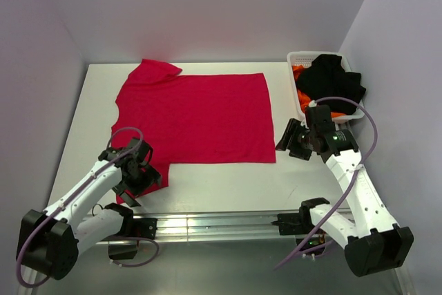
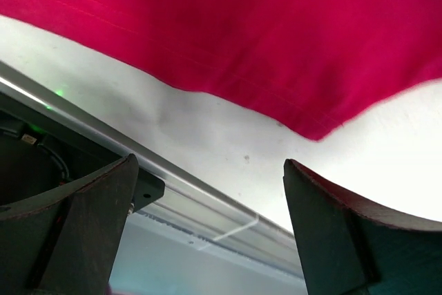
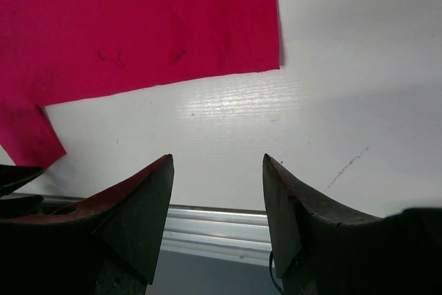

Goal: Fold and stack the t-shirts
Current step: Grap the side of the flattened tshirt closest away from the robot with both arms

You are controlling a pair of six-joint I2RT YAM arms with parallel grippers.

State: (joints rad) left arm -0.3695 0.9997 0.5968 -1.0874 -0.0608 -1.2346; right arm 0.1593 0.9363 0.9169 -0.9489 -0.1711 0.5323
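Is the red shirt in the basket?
No, the red shirt lies spread flat on the table, while the basket beside it holds black cloth and orange cloth.

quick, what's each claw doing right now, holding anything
Left claw: open, holding nothing, just short of the red t-shirt.
Right claw: open, holding nothing.

1 t-shirt (image 1: 200,115) lies flat on the table (image 1: 228,181); the basket (image 1: 304,54) (holding 2 more shirts (image 1: 331,81)) sits to its right.

1 overhead, 2 close wrist views, crimson t-shirt (image 1: 197,119) common
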